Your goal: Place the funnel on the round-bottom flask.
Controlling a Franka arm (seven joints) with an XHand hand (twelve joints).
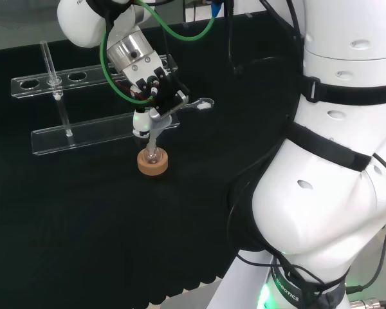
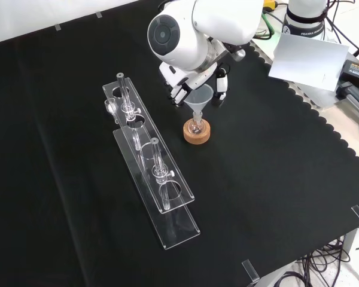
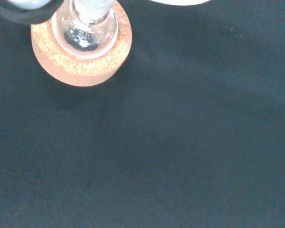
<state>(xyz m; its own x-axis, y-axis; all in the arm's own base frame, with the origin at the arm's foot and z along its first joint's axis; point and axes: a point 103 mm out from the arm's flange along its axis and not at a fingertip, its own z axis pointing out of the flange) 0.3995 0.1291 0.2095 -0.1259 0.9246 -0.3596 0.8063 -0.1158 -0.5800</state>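
Note:
A small clear round-bottom flask [image 2: 195,127] sits in a cork ring [image 2: 196,134] near the middle of the cloth. A clear funnel [image 2: 199,97] stands upright over it with its stem down in the flask's neck. My hand [image 2: 182,89] comes in from above, with fingers and thumb [image 2: 221,87] curled on either side of the funnel's cone. In the head view the hand [image 1: 156,90] hangs just above the cork ring [image 1: 153,163], with fingertips [image 1: 140,122] closed at the funnel [image 1: 153,138]. The wrist view looks down on the flask [image 3: 85,28] in its cork ring [image 3: 83,59].
A long clear plastic rack [image 2: 149,161] with upright glass tubes lies left of the flask in the front view, and behind it in the head view [image 1: 103,132]. A white sheet [image 2: 305,60] and cables lie past the cloth's edge at the front view's top right.

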